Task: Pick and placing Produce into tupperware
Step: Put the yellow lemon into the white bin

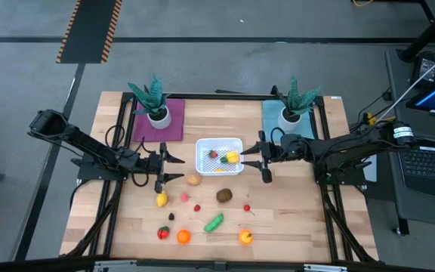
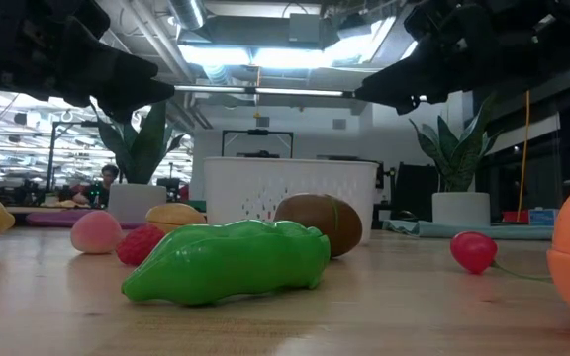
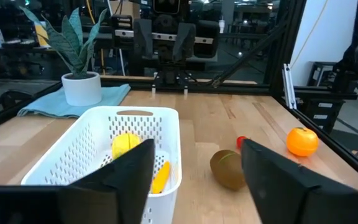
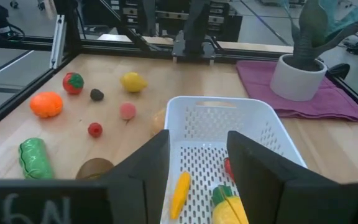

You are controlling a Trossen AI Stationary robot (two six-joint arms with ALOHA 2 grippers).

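Now, what I see:
left gripper (image 1: 174, 168): fingers apart, empty, just left of tupperware (image 1: 219, 156).
right gripper (image 1: 256, 160): parted, nothing held, at tupperware's right edge.
produce inside: yellow piece (image 1: 232, 157), red piece (image 1: 212, 155).
produce on surface (image 1: 293, 219): green piece (image 1: 214, 223), kiwi (image 1: 223, 196), lemon (image 1: 161, 199).

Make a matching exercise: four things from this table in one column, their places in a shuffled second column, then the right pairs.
Things:
1. green piece
2. left potted plant
3. right potted plant
4. yellow piece

Places:
A. on the teal cloth
B. inside the white container
C. on bare wood at the table's near side
D. on the purple cloth

Pairs: 1-C, 2-D, 3-A, 4-B
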